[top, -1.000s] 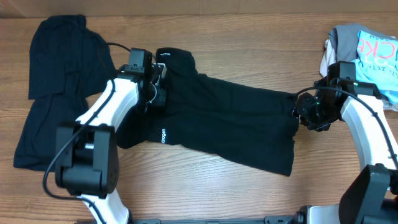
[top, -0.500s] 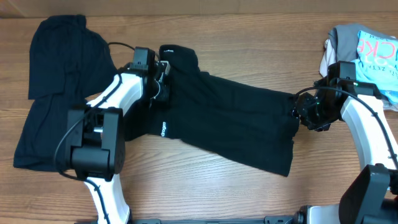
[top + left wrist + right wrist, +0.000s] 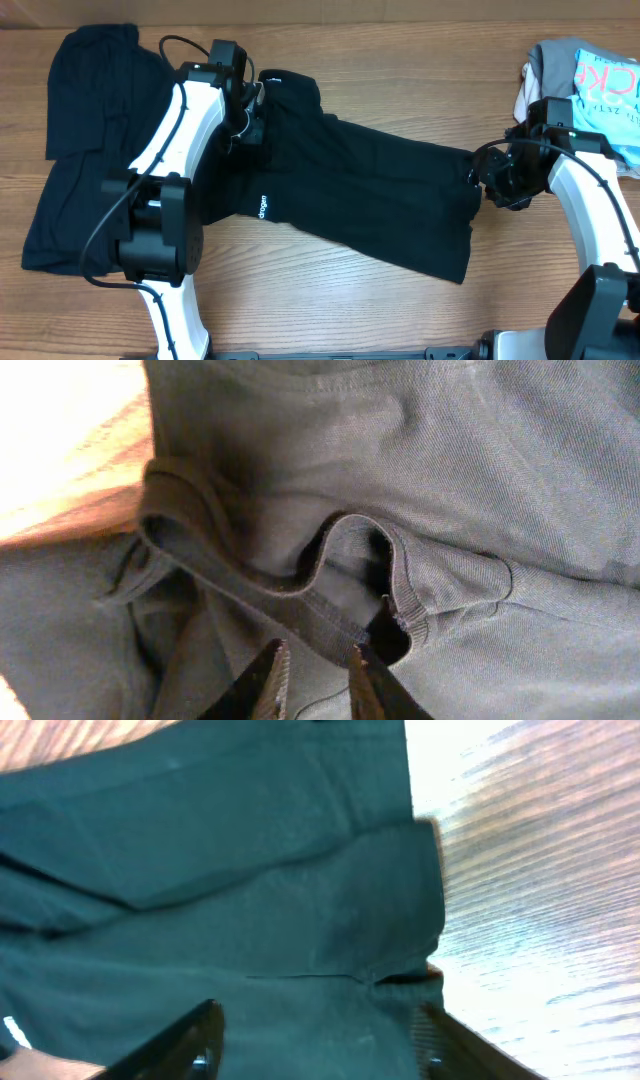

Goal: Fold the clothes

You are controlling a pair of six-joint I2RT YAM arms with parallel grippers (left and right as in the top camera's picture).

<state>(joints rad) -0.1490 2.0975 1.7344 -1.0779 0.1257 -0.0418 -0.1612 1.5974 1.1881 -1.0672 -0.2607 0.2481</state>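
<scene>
A black garment [image 3: 370, 190] with small white print [image 3: 263, 207] lies stretched across the middle of the table. My left gripper [image 3: 250, 112] is at its far left end by the collar. In the left wrist view the fingers [image 3: 272, 678] stand slightly apart, over grey-black fabric [image 3: 450, 480] just below a curled ribbed hem [image 3: 250, 575]. My right gripper [image 3: 487, 178] is at the garment's right edge. In the right wrist view its fingers [image 3: 205, 1030] are wide apart, with the fabric's edge [image 3: 250, 870] lying between them over the wood.
More black clothes [image 3: 90, 100] lie heaped at the far left, reaching toward the front [image 3: 60, 215]. A pile of light blue, grey and white clothes [image 3: 590, 75] sits at the far right corner. Bare wood [image 3: 330, 300] runs along the front.
My left gripper has moved toward the far edge and slightly left, drawing the garment's collar end with it. The right arm has not moved.
</scene>
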